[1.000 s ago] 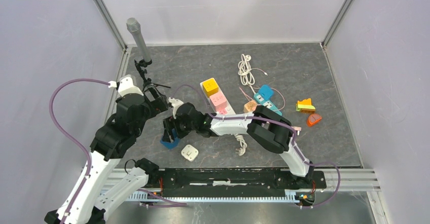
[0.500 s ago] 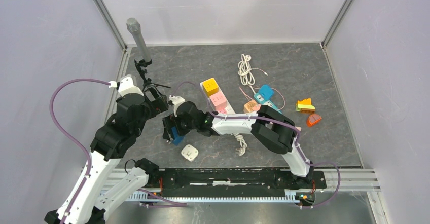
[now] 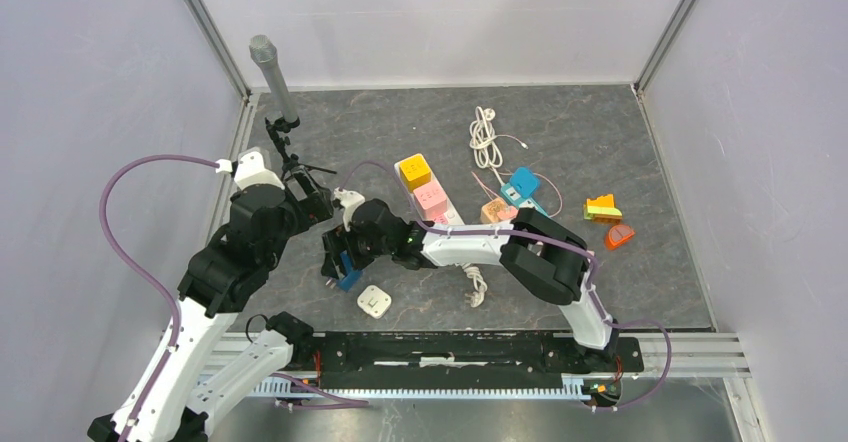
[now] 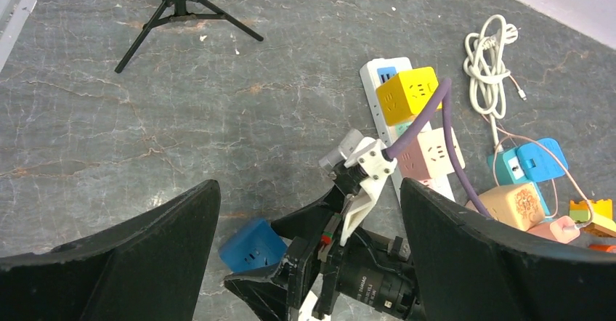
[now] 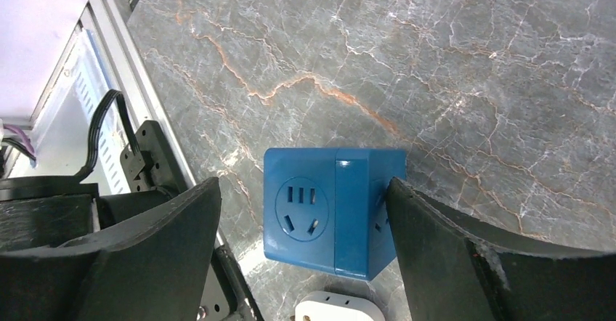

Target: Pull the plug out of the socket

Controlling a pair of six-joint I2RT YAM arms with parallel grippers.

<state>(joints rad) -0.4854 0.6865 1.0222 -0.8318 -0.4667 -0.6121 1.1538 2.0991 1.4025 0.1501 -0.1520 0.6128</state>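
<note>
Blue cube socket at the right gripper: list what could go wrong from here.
1. The blue cube socket sits off-centre between the open jaws of the right gripper, close to one finger; closing may shove or twist it instead of clamping it.
2. The white plug lies close beside it and could get knocked.
3. The left gripper, open, hangs just above the right arm; the two may collide.

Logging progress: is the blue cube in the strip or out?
Out: the blue cube lies on the table, apart from the strip.
</note>
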